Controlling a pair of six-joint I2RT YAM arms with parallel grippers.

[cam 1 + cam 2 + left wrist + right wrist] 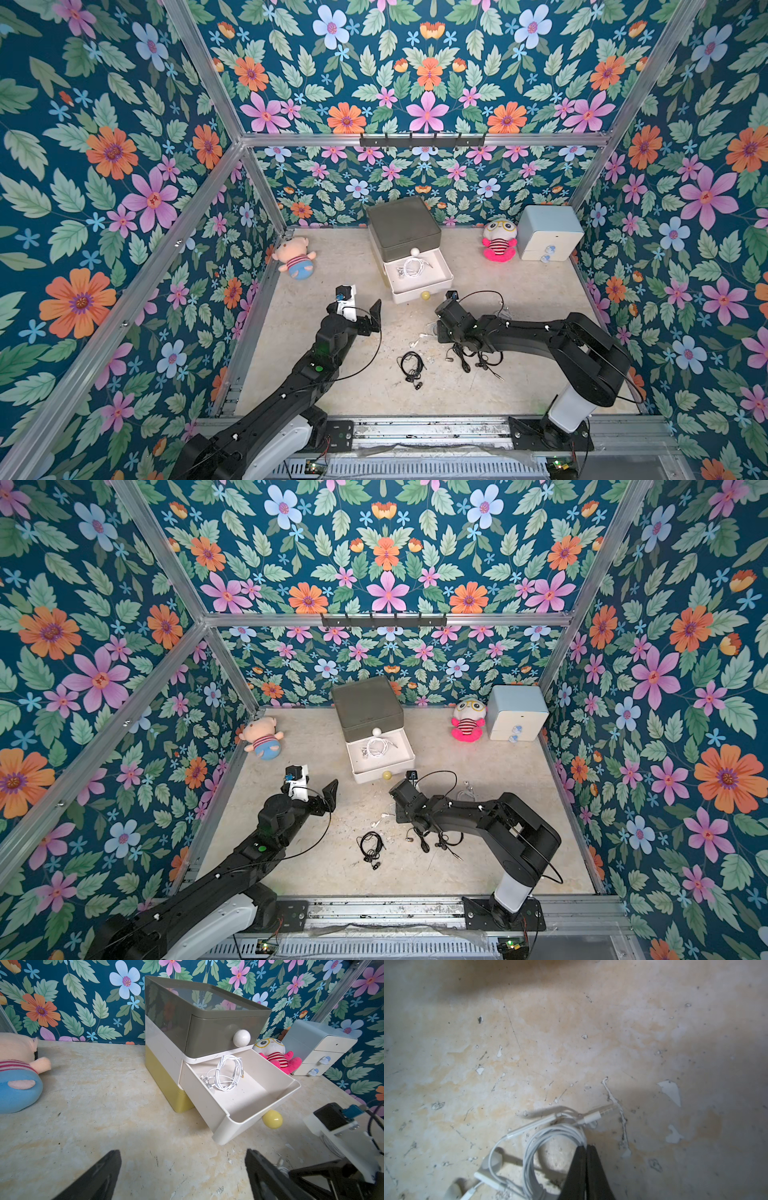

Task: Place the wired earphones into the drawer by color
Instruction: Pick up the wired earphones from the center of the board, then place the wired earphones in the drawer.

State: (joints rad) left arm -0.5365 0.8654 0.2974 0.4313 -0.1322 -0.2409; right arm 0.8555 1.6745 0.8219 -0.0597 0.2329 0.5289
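Looking down in both top views, the three-drawer chest stood at the back of the table. Its white middle drawer was open and held the stowed white earphones. One black earphone coil lay loose between the arms, and a second black tangle lay partly under the right arm. The left gripper hung beside the open drawer. A pig plush, a pink plush and a pale blue chest lined the back.

Left wrist view: the left fingers were spread wide and held nothing. The dark grey tier carried a white ball knob, and the mustard tier a yellow knob.

Right wrist view: the right gripper was closed tight. Its tips pinched one edge of the white earphone coil, which rested on the table near the drawer's front.
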